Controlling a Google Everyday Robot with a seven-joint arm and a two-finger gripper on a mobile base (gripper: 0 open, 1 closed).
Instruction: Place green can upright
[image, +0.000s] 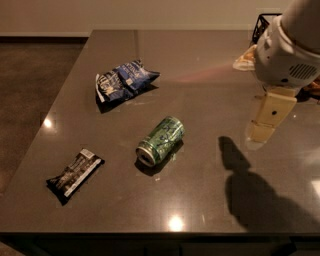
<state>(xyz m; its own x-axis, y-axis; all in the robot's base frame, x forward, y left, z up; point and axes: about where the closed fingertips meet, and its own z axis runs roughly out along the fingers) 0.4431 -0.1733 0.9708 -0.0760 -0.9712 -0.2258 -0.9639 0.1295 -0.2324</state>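
Note:
The green can (161, 140) lies on its side near the middle of the dark table (200, 100), its silver top facing the front left. My gripper (267, 117) hangs above the table's right side, well to the right of the can and apart from it. Its pale finger points down, with its shadow on the table below it.
A blue crinkled chip bag (122, 80) lies at the back left of the can. A dark snack bar wrapper (74, 173) lies near the front left edge. A black wire basket (262, 25) and pale items stand at the back right corner.

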